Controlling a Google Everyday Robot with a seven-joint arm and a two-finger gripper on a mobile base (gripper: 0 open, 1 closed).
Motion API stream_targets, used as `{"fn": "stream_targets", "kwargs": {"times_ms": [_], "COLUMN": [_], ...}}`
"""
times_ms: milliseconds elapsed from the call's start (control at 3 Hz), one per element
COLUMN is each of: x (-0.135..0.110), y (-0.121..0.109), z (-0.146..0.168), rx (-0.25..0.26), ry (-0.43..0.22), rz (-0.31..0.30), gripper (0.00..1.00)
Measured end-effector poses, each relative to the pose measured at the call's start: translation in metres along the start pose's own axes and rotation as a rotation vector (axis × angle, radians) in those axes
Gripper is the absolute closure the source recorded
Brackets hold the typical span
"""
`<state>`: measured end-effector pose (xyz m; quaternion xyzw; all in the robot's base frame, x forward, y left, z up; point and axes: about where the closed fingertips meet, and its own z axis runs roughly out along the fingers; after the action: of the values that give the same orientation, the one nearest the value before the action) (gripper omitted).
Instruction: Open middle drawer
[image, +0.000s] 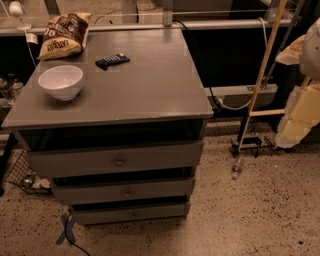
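Gripper (292, 117), a pale cream-white form at the right edge, hangs well apart from the grey wooden cabinet (150, 85); whether it is spread or closed cannot be told. Far left of it and lower, the wide grey wooden middle drawer (125, 191) sits second down, with a dark gap above.

Pretty dim shot with a heavy warm, brownish cast. The light seems to come from overhead: there's a soft sheen on the cabinet top (150, 75), and the bowl (60, 81) is the brightest thing on it. The gaps above each drawer, the middle drawer (125, 192) included, go almost black, same as the space behind. The arm (302, 110) at the right edge looks pale and blotchy; the gripper's in frame.
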<state>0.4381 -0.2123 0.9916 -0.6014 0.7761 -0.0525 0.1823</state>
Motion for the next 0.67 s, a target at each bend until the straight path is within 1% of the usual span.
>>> {"fn": "stream_targets", "kwargs": {"times_ms": [333,667], "x": [0.0,-0.003], "y": [0.002,0.024], "z": [0.002,0.02], "rx": [-0.002,-0.026], "ry": [-0.003,-0.031], "rz": [-0.001,-0.009], "gripper": [0.0,0.0]}}
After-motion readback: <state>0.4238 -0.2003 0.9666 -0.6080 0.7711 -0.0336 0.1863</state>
